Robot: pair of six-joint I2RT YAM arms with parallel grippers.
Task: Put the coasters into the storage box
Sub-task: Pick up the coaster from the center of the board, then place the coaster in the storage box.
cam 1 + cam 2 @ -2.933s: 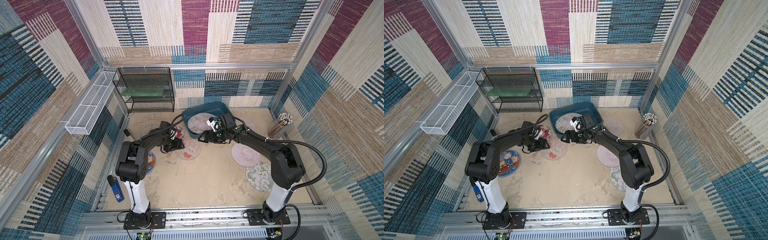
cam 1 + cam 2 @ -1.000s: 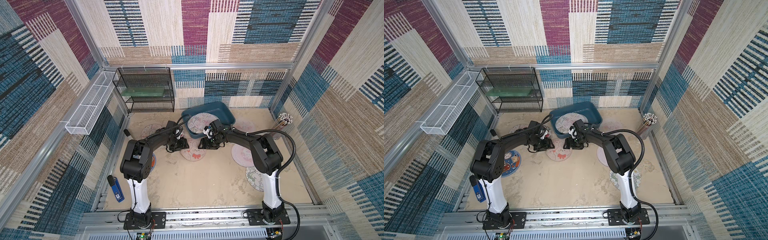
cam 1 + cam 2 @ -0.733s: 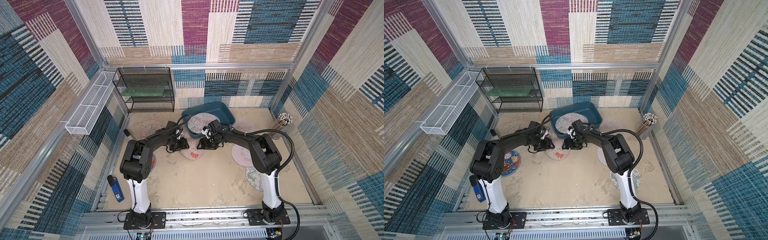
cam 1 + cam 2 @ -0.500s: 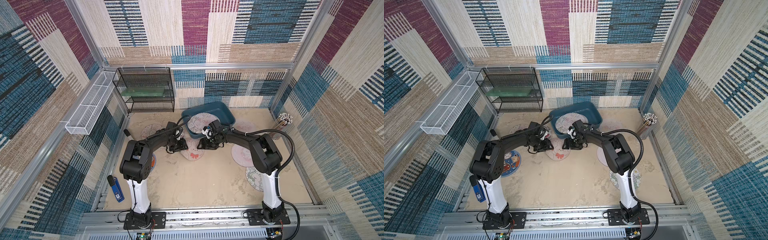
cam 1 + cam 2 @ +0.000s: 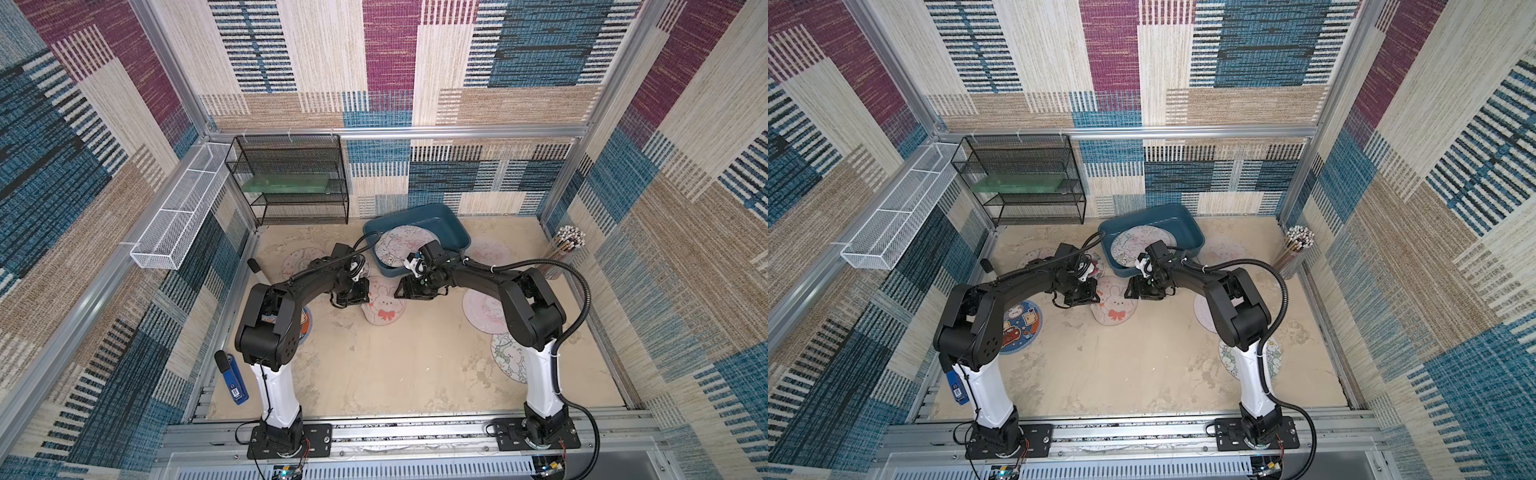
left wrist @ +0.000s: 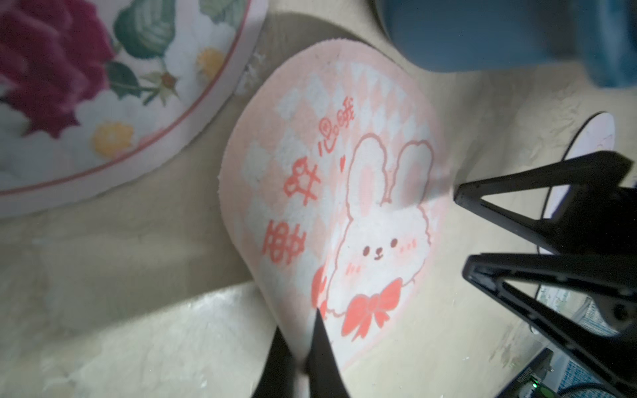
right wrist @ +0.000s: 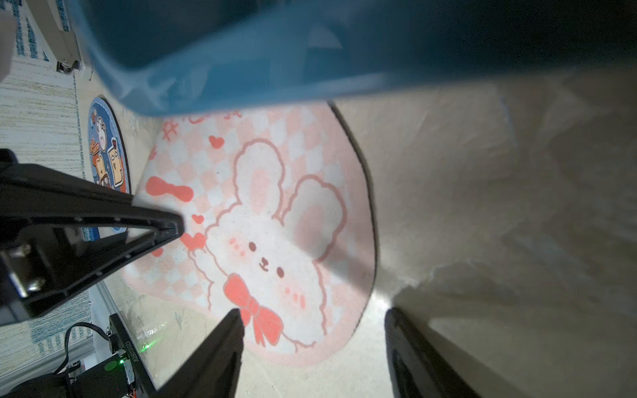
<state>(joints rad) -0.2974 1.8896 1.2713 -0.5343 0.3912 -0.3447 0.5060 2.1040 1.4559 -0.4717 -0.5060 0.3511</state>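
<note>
**Left gripper (image 6: 300,348) nips the bunny coaster (image 6: 344,213) by its rim**

Left wrist view shows both fingertips pressed together on the pink coaster's edge, which seems lifted a little off the table. Both top views lose this behind the black wrist. That view alone also shows a rose coaster (image 6: 86,86) clearly, lying just beside the bunny one.

Right wrist view shows the right gripper (image 7: 312,344) with jaws spread wide, one finger over the coaster's edge and the other over bare table. From above it only faces the left gripper across the coaster.

The bunny coaster lies on the table just near of the storage box (image 5: 455,228), whose teal wall crowds the right wrist view. A pale coaster (image 5: 395,249) lies inside the box. A dark blue coaster (image 5: 1021,328) sits on the left, partly behind the left arm. More pale coasters (image 5: 484,309) lie to the right — the right arm covers parts of them. Far left stand a wire rack (image 5: 291,183) and a white mesh basket (image 5: 178,216).
</note>
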